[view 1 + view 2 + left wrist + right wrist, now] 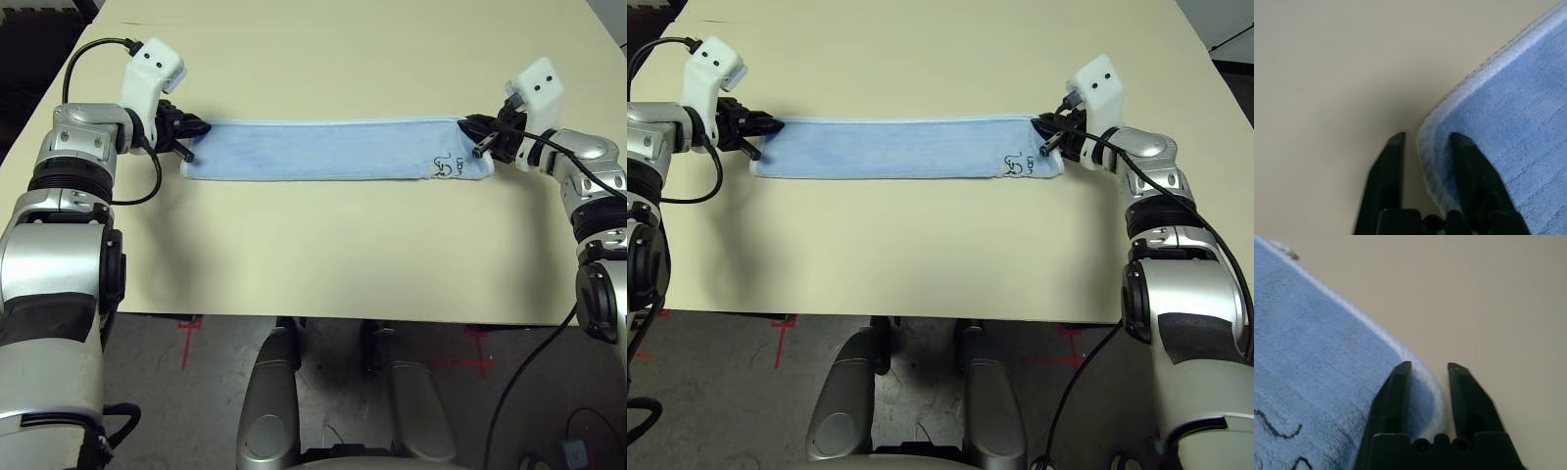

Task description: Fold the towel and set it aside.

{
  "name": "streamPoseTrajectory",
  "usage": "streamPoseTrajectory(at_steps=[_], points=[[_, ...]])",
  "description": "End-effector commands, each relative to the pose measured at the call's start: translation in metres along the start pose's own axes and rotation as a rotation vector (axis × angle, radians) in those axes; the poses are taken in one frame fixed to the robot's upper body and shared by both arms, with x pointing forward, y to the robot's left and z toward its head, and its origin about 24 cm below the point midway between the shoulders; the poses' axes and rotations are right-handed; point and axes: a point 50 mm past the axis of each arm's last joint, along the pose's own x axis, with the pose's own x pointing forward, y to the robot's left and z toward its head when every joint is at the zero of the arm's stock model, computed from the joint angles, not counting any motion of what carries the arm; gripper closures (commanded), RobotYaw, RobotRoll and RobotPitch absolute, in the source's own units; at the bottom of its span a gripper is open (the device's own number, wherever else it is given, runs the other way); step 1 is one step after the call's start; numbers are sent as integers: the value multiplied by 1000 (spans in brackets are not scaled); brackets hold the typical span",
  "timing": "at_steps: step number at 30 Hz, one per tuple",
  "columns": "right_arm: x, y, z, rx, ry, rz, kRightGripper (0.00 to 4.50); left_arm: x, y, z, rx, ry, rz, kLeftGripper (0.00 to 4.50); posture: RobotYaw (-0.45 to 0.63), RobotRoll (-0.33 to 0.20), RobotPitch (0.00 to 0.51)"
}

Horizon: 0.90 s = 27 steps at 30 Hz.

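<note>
— Where's the towel (333,150)?

— Folded into a long strip on the table (313,255), between my pincers.

— And those?

— My left gripper (188,140) at one end, my right gripper (472,137) at the marked end, both spread, straddling the corner edges.

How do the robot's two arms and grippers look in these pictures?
Both arms are silver metal with black joint bands. Each wrist bears a white boxy camera housing with small dark dots, and a black cable loops along it. The left gripper and right gripper each have two black tapered fingers.
</note>
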Motion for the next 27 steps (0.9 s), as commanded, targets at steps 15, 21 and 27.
streamPoseTrajectory(at_steps=[15, 21, 27], points=[[-60, -16, 25, 399, -261, 282, 27, -39, 2, 45, -59, -434, -353, 11, 52, 0, 303], [-67, -6, 21, 553, -211, 296, 27, -33, -15, 28, -34, -452, -484, 11, 46, 0, 307], [-62, -1, 9, 745, -94, 251, 27, -23, -29, 11, 91, -426, -493, 11, 53, 0, 311]])
